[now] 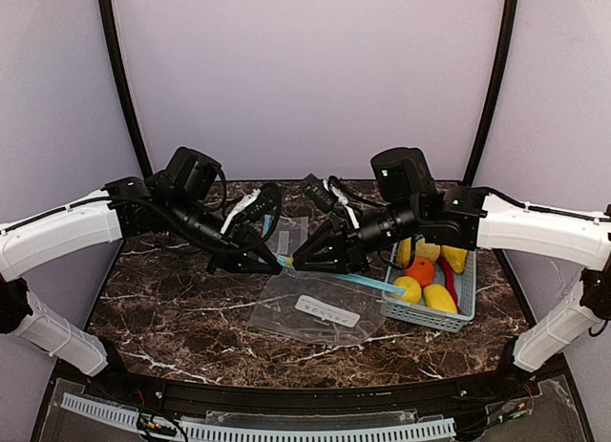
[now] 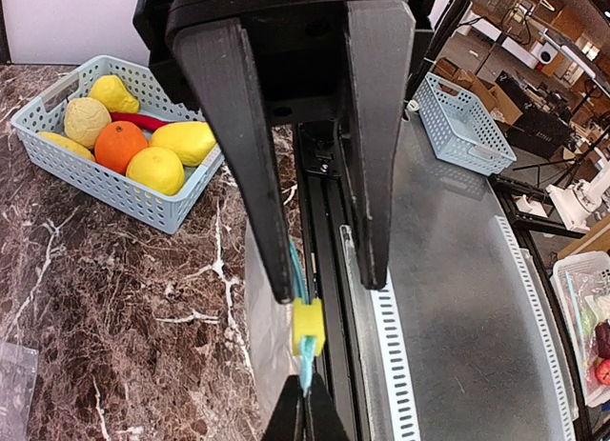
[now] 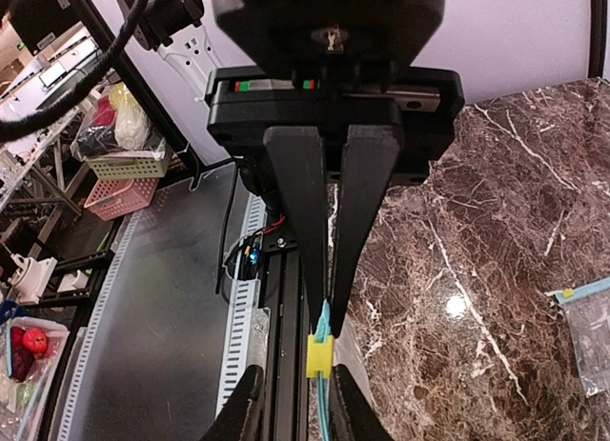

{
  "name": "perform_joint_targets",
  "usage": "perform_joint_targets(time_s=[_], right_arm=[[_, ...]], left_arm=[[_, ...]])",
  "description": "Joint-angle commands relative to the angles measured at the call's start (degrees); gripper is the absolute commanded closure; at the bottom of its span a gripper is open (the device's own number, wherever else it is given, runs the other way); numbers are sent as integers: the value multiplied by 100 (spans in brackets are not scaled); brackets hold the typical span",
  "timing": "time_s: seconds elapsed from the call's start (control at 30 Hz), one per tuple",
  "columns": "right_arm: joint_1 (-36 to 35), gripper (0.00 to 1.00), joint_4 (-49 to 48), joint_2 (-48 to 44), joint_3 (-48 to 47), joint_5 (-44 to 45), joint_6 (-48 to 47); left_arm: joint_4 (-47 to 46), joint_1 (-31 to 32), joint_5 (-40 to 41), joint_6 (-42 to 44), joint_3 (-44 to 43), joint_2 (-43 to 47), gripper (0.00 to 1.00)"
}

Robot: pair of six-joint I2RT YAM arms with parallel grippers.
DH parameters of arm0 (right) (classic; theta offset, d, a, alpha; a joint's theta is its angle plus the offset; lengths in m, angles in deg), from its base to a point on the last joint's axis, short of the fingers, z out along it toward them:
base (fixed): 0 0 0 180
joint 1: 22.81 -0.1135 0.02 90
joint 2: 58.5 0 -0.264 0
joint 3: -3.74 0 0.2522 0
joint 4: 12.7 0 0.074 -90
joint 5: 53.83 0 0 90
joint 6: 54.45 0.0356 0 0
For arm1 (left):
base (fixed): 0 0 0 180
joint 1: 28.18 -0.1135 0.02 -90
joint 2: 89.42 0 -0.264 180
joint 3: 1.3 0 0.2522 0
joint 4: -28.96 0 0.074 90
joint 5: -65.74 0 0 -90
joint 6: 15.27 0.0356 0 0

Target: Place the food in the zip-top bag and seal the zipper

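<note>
Progress: food (image 1: 427,271) all sitting in basket (image 1: 467,306), bag (image 1: 315,306) empty, unsealed.
Left pincer (image 1: 279,259): clamped on bag's zipper edge.
Right pincer (image 1: 298,261): can't tell.

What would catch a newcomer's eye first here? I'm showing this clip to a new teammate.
Both arms meet over the middle of the marble table, the right gripper's state unclear and the left gripper pinching the blue zipper strip of a clear zip-top bag near its yellow slider. To the right, a pale blue basket holds the bright yellow food, an orange and a red chili.
</note>
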Motion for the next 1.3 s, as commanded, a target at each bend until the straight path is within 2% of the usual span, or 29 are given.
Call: perform_joint_targets(time_s=[0.0, 0.47, 0.63, 0.83, 0.93, 1.27], right_arm=[[-56, 81, -370, 77, -123, -122, -4], [-66, 80, -556, 277, -141, -135, 129], [-66, 85, -559, 332, -159, -89, 152], [-70, 97, -559, 333, -158, -3, 169], [-66, 100, -551, 319, -145, 49, 174], [-70, 100, -512, 42, 110, 723, 98]], left_arm=[[-28, -10, -53, -4, 101, -24, 99], [-75, -10, 22, -9, 151, 33, 99], [-126, -10, 59, -31, 179, 82, 99], [-183, -10, 178, -38, 218, 150, 99], [-263, -9, 345, -54, 261, 204, 99], [-630, -97, 1228, -207, 460, 511, 99]])
